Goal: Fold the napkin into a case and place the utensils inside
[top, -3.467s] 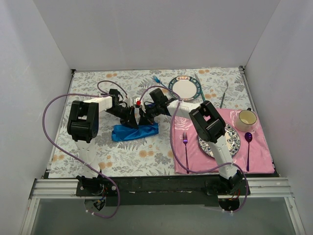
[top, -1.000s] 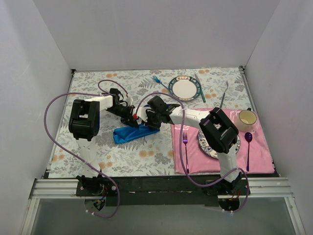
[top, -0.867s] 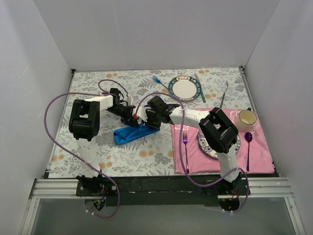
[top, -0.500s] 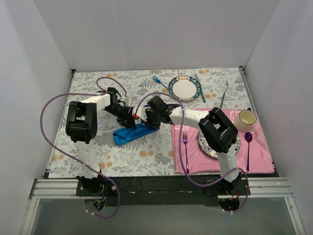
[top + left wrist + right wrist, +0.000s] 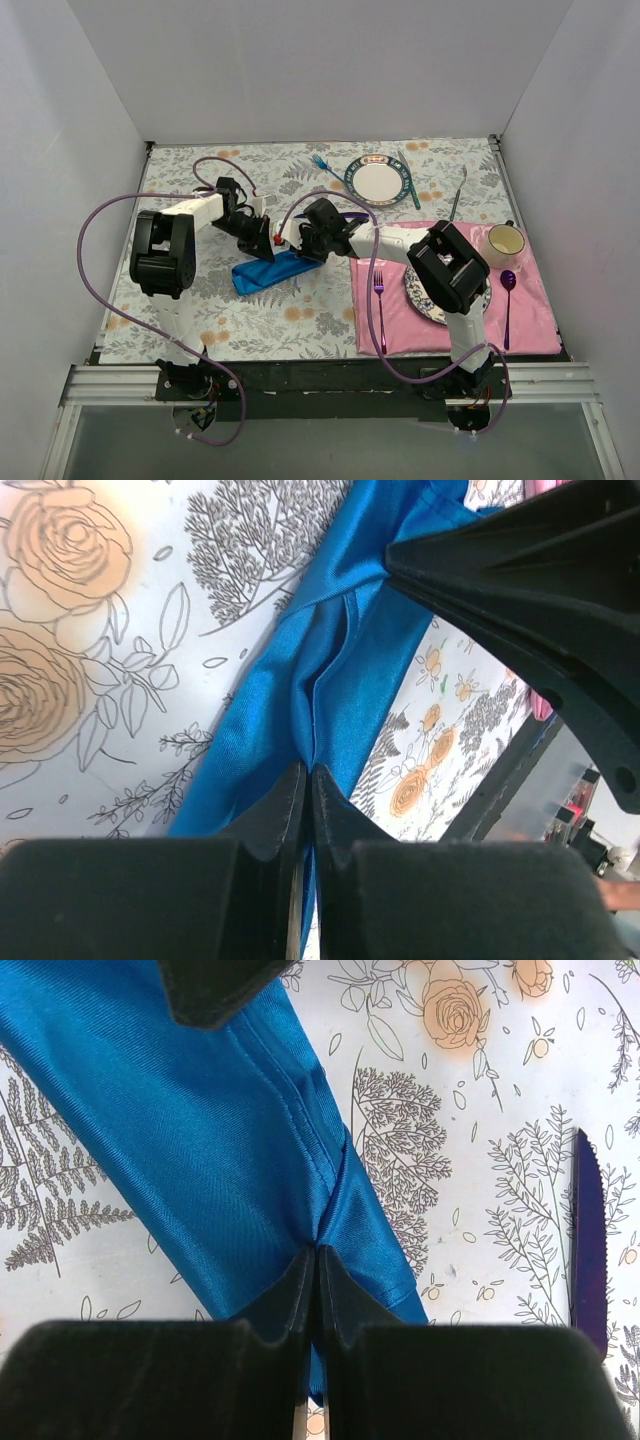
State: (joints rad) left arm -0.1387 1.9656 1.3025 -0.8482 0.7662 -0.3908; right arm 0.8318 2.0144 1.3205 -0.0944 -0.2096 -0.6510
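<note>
So far, we have the napkin (image 5: pixel 275 272) folded into a narrow strip left of centre, not yet a finished case. Our left gripper (image 5: pixel 305 780) and right gripper (image 5: pixel 316 1260) each pinch its cloth, jaws closed. The light-blue fork (image 5: pixel 322 164) lies far back beside the far plate (image 5: pixel 378 182), which is bare. The purple knife (image 5: pixel 589 1230) lies right of the napkin. Neither is inside. The cup (image 5: pixel 505 240) looks empty.

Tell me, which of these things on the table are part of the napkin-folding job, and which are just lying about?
In the job: blue napkin, pinched by left pincer and right pincer; light-blue fork; dark purple knife.
Lying about: pink placemat, magenta fork, purple spoon, cup, teal knife, round plate.
</note>
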